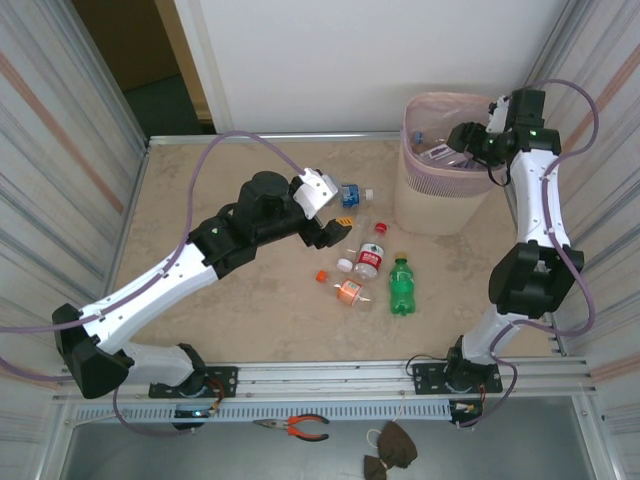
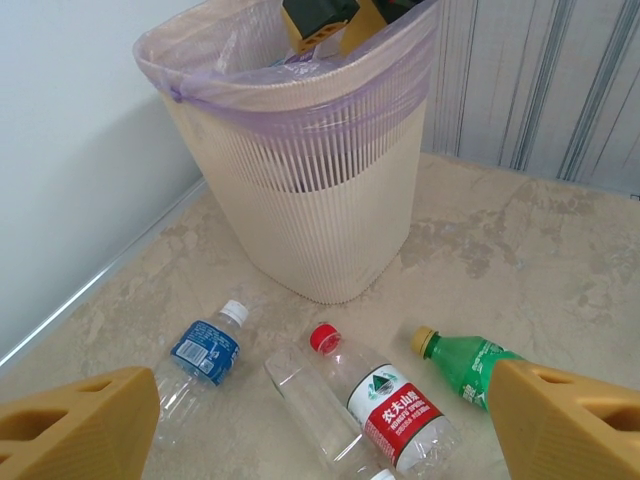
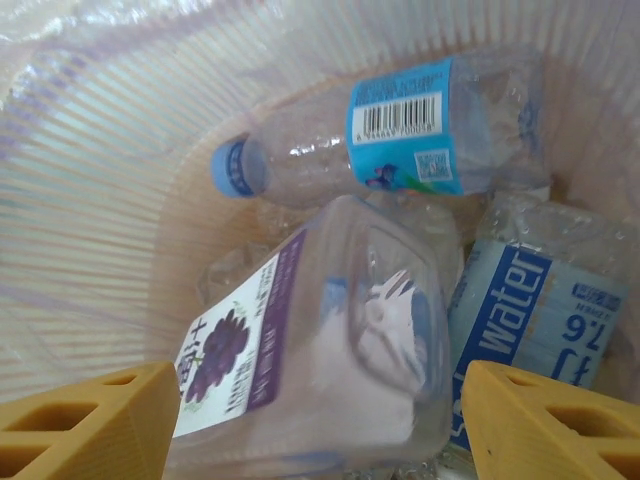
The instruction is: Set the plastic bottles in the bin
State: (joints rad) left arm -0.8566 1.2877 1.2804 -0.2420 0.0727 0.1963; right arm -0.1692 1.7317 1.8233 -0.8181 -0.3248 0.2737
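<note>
Several plastic bottles lie on the table: a blue-labelled one (image 1: pixel 351 194) (image 2: pixel 200 352), a red-capped one (image 1: pixel 369 256) (image 2: pixel 388 404), a plain clear one (image 2: pixel 305 400), a green one (image 1: pixel 401 285) (image 2: pixel 468 364) and a small orange-capped one (image 1: pixel 347 290). My left gripper (image 1: pixel 335 222) (image 2: pixel 322 405) hangs open high above them, holding nothing. The pale pink bin (image 1: pixel 440 185) (image 2: pixel 310 190) stands at the back right. My right gripper (image 1: pixel 468 138) (image 3: pixel 320 400) is inside its rim, jaws open. A grape-labelled bottle (image 3: pixel 300 385) lies blurred between its fingers, on top of two blue-labelled bottles (image 3: pixel 410 130) (image 3: pixel 525 320).
A purple liner bag (image 2: pixel 300 95) is folded over the bin's rim. Corrugated metal walls (image 1: pixel 70 150) close in both sides and a white wall stands at the back. Pliers (image 1: pixel 298 427) lie in front of the arm bases. Bare tabletop (image 1: pixel 220 320) stretches left of the bottles.
</note>
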